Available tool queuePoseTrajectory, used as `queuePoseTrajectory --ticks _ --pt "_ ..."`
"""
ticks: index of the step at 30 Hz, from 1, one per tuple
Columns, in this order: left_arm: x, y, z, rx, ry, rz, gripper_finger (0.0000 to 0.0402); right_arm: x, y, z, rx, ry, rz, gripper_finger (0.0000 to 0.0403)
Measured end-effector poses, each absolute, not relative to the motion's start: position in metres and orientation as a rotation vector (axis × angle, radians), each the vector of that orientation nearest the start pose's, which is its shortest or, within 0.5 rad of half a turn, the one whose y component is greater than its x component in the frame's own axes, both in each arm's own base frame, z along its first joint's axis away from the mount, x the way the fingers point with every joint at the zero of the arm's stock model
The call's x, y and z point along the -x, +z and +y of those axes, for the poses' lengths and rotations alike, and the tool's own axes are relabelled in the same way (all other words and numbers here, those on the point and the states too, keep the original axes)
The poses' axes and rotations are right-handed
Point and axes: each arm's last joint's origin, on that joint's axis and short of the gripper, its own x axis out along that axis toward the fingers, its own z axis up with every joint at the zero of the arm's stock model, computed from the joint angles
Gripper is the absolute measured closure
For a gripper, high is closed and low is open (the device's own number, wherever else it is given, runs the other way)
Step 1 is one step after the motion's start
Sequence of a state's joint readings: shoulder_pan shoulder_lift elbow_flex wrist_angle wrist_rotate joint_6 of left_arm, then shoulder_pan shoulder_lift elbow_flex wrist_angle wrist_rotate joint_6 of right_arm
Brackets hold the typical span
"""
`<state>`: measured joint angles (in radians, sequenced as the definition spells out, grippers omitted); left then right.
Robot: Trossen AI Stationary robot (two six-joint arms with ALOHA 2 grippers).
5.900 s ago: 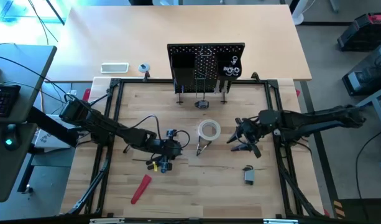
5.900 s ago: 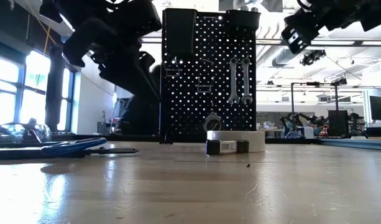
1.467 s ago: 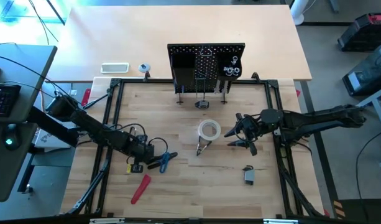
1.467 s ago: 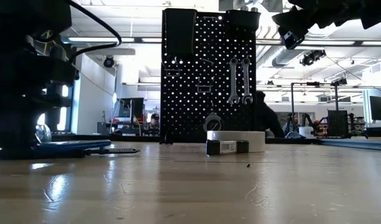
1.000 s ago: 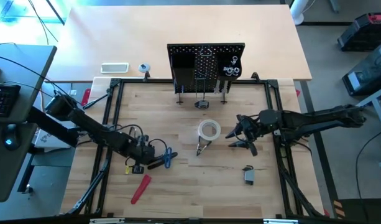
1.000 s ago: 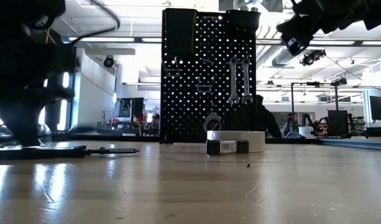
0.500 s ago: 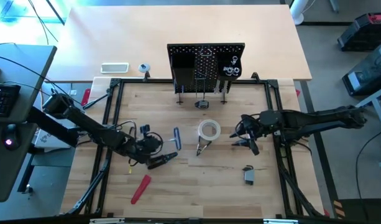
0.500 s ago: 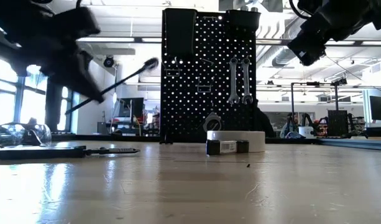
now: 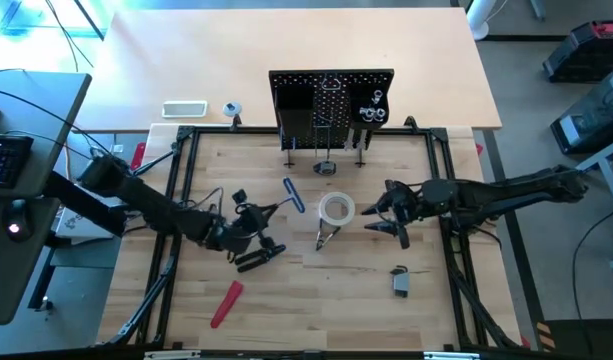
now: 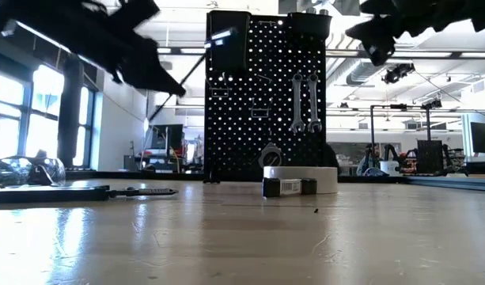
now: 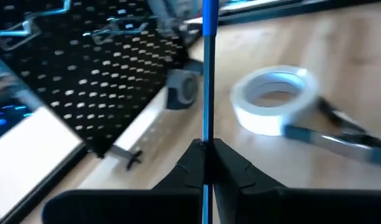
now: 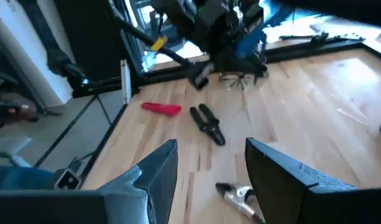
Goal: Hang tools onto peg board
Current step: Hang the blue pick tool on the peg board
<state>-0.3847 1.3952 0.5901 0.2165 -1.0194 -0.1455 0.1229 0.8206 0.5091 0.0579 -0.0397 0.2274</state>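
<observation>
Tape roll (image 9: 337, 209) before peg board (image 9: 331, 100) (pliers (image 9: 326, 238) beside roll).

A black peg board (image 9: 331, 100) dotted with holes is seen. A white tape roll (image 9: 337, 209) and a red tool (image 9: 226, 303) are seen on pale wood.

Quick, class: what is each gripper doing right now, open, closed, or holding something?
Left gripper: closed on the blue-handled tool, lifted above the table.
Right gripper: open, holding nothing, to the right of the white tape roll.
</observation>
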Motion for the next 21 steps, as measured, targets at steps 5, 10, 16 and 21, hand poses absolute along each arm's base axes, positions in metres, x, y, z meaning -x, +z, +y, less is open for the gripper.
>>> queuePoseTrajectory --ticks 5,10,16,21 --pt "-0.264 0.16 -0.071 -0.271 0.838 0.34 0.0401 -0.191 0.247 0.027 -0.18 0.1 0.303 0.022" --pt "-0.281 0.143 -0.06 -0.226 0.958 0.264 0.0401 -0.197 0.241 0.028 -0.183 0.113 0.339 0.022" --pt "-0.296 0.126 -0.039 -0.13 1.043 0.178 0.0401 -0.197 0.24 0.029 -0.154 0.162 0.343 0.022" --pt "-0.302 0.121 -0.024 -0.077 1.095 0.107 0.0401 -0.197 0.24 0.031 -0.116 0.21 0.344 0.022"
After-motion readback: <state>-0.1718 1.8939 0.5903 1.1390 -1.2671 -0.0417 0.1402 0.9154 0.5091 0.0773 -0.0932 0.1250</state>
